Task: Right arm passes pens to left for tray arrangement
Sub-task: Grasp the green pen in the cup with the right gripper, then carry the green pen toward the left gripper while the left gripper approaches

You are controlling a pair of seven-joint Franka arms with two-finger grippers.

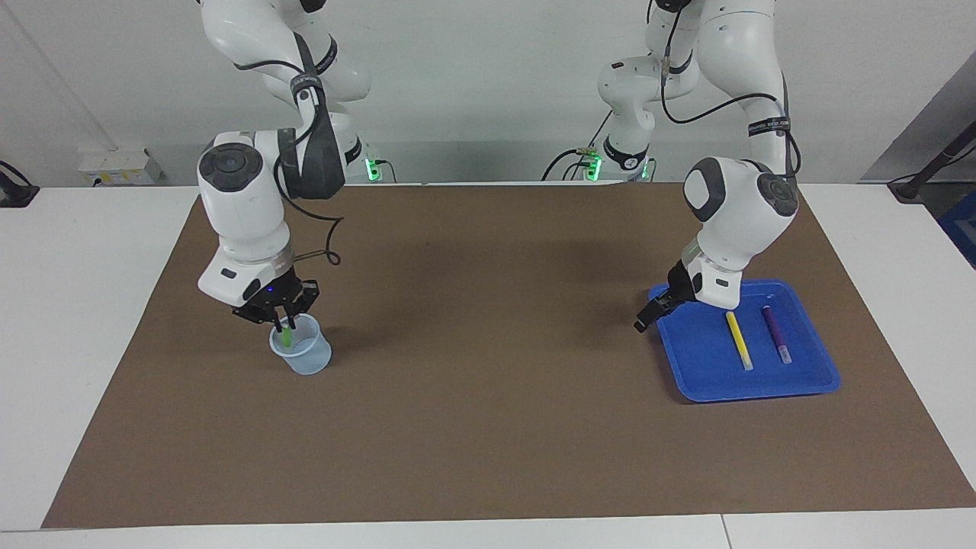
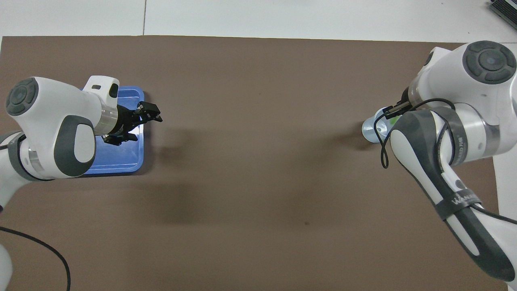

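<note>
2 of 3 pens done: yellow pen (image 1: 739, 340) and purple pen (image 1: 776, 334) lie side by side in the blue tray (image 1: 701, 366) at the left arm's end of the mat, purple at roughly 3 o'clock of yellow in the facing view. Third one in hand: right gripper (image 1: 284, 324) clenched on the green pen (image 1: 286, 335), pen upright with its lower end inside the translucent cup (image 1: 303, 354), roughly 9 o'clock across the mat from the tray. Left gripper (image 1: 648, 314) waits over the tray's rim, fingers released, holding nothing. Left to do: lift clear of the cup, hand over, place green beside the other two.
</note>
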